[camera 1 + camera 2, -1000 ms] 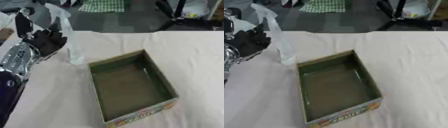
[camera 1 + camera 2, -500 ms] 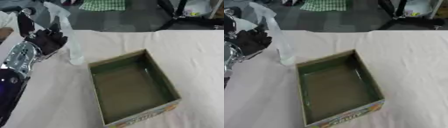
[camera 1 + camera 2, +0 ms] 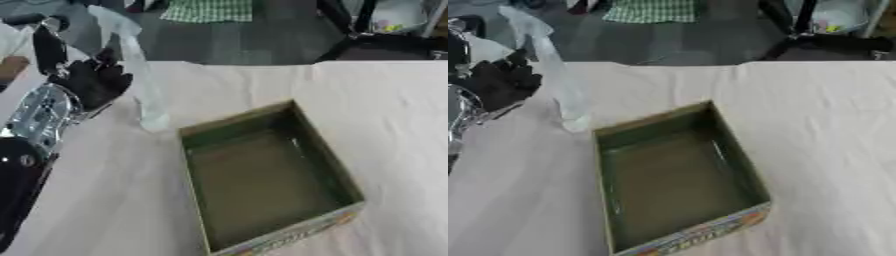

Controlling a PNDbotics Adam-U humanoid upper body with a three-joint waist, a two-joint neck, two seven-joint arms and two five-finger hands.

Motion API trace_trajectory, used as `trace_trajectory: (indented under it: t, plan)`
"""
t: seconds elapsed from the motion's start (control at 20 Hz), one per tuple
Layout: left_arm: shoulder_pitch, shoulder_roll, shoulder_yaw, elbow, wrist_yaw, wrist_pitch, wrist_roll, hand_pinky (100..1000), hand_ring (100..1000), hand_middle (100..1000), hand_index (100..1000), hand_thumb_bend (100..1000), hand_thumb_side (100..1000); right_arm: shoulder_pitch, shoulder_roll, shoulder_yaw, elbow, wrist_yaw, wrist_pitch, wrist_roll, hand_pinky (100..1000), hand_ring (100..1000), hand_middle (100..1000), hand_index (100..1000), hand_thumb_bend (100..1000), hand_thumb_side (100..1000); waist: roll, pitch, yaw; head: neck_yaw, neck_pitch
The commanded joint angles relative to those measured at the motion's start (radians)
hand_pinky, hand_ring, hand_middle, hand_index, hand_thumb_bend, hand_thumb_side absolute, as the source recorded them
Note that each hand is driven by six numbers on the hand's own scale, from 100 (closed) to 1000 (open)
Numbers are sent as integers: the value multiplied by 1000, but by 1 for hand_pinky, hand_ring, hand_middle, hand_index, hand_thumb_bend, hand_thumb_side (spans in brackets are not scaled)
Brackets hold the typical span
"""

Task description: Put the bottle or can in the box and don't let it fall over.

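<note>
A tall clear plastic bottle [image 3: 140,80] stands on the cream tablecloth just beyond the left far corner of the box. The open cardboard box [image 3: 337,172] has a dark green inside and holds nothing that I can see. My left hand [image 3: 92,82], black with a silver wrist, is right beside the bottle on its left, about halfway up. Its fingers [image 3: 509,80] reach the bottle's side, but none show wrapped around it. My right hand appears in neither view.
The cream cloth [image 3: 394,100] covers the table to the right of and behind the box. Beyond the far table edge lie a dark floor, a green checked cloth [image 3: 206,10] and black stand legs [image 3: 350,30].
The left hand has edged slightly towards the bottle. Bottle and box stand where they were.
</note>
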Motion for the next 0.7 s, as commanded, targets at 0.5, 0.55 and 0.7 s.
trace_trajectory:
  t: [0.5,0.55,0.7]
  plan:
    - [-27,43,20,-2,-5,-3,-9,100,100,234,973,321,1000,-15,-22,-6,-16,-2,-3,6,852,931,1000,1000,100,700,-2,-10,-5,9,-23]
    - [-28,42,20,-2,-4,-2,-9,100,100,232,974,321,1000,-16,-22,-6,-16,-2,-4,6,852,931,1000,1000,100,700,-2,-9,-6,9,-25]
    - [-33,42,21,2,-3,-2,-9,100,100,232,975,321,1000,-18,-23,-5,-16,-2,-5,7,852,931,1000,1000,100,700,-2,-7,-9,11,-29]
